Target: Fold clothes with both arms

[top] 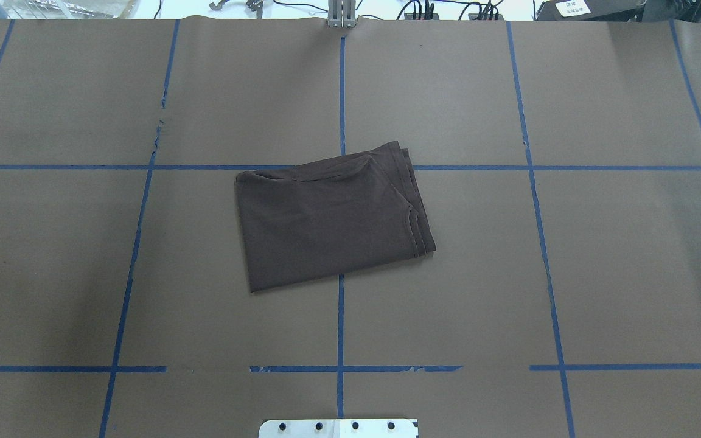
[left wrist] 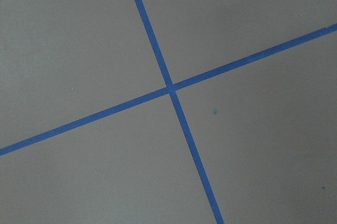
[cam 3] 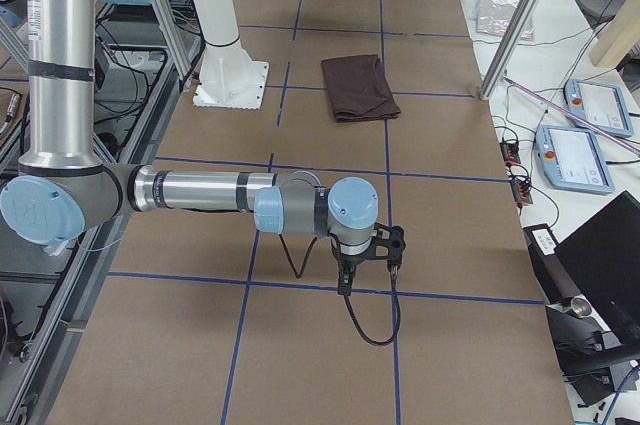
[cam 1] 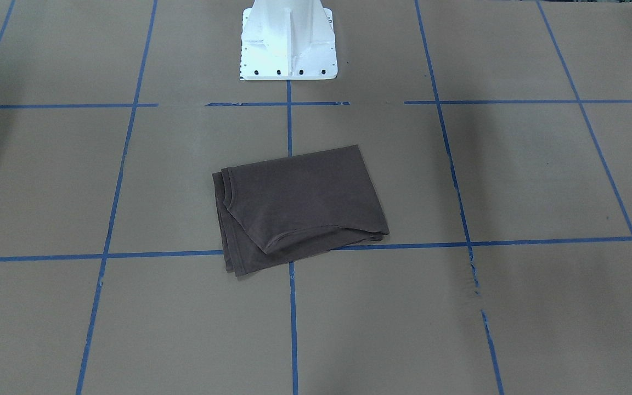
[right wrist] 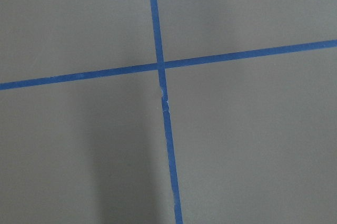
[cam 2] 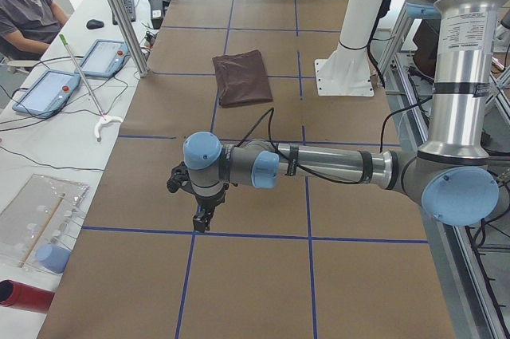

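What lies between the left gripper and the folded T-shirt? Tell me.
Exterior left view: between left gripper and T-shirt, only brown table paper and blue tape.

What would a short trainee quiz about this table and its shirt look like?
1. True or false: the left gripper and the right gripper are both well away from the T-shirt.
2. How does the T-shirt lie? A: spread out flat with its sleeves out. B: folded into a rough rectangle. C: hanging from a gripper.
3. Which white thing stands on the table close to the T-shirt?

Key: 1 true. 2 B. 3 the pedestal.
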You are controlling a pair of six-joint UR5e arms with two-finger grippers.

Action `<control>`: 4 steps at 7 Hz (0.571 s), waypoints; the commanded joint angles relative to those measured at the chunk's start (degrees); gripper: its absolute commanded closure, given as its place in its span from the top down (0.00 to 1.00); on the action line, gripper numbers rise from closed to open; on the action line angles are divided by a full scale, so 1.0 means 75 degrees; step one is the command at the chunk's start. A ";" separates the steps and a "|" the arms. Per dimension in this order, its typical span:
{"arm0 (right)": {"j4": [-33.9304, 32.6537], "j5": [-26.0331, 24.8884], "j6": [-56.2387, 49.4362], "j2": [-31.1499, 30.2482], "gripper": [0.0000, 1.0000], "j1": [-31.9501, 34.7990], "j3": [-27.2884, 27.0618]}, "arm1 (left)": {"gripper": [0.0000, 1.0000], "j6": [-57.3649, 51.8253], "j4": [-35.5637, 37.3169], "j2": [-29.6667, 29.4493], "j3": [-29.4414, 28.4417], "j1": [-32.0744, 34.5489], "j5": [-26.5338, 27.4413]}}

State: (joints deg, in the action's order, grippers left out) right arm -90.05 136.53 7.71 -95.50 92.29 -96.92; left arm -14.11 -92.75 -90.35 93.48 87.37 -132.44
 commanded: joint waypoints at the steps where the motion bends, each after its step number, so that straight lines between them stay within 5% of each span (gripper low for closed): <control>1: 0.0018 -0.0040 0.0074 -0.0016 1.00 -0.0128 0.0021 | 1.00 0.0099 -0.0009 0.0000 -0.0006 -0.0001 0.0022; 4: 0.0018 -0.0028 0.0074 -0.0005 1.00 -0.0141 0.0009 | 1.00 0.2091 -0.0032 0.0000 -0.0006 -0.0001 -0.0025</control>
State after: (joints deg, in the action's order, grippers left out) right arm -89.92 136.26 8.26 -95.61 91.28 -96.81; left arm -2.00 -92.91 -90.41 93.46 87.34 -132.57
